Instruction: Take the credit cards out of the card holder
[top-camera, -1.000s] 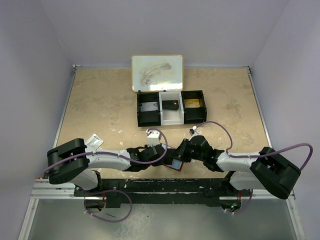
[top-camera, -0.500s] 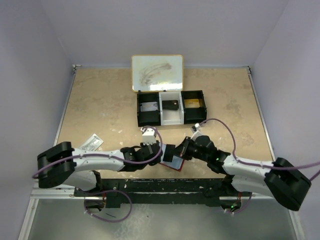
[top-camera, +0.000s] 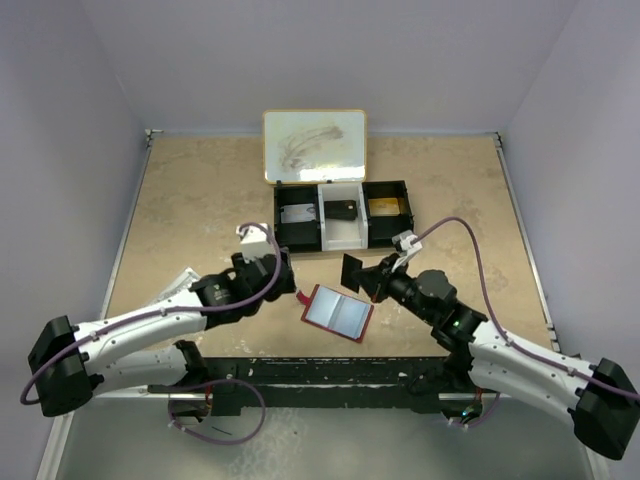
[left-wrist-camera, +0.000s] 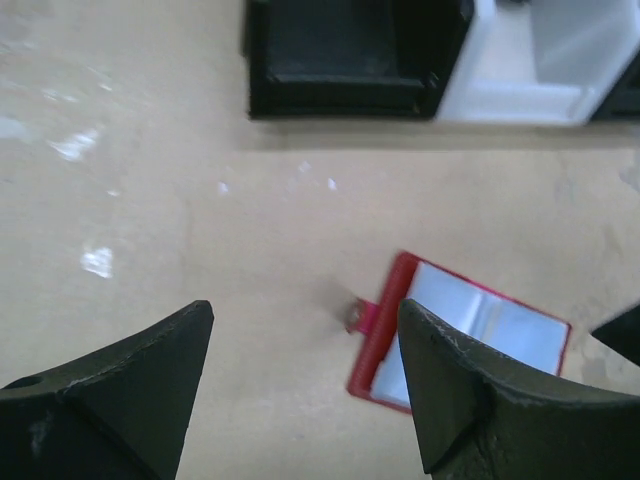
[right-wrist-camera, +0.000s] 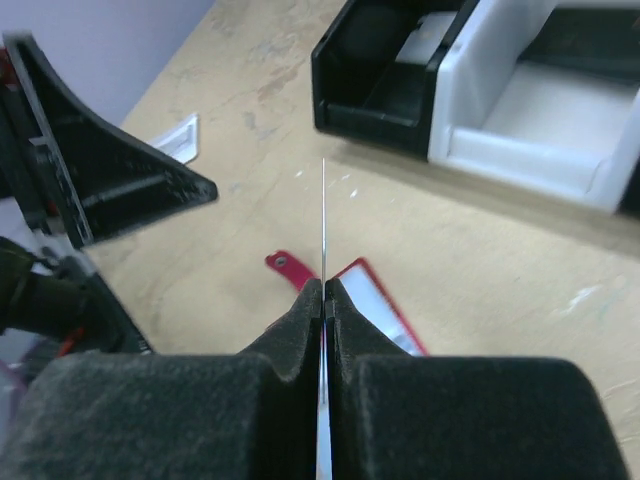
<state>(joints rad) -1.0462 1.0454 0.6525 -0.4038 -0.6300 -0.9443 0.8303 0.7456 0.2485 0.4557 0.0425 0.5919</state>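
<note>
While the right gripper (right-wrist-camera: 322, 292) pinches a dark card (top-camera: 353, 272) beside the open card holder (top-camera: 337, 313), the left gripper (left-wrist-camera: 305, 312) stands spread.

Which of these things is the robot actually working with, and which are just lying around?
On the job: card holder, lying open on the table; card, pinched in the right gripper; left gripper, open.

Just lying about: whiteboard; paper slip.

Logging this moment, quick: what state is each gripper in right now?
Left gripper: jaws open, holding nothing.
Right gripper: jaws shut on a thin card.
</note>
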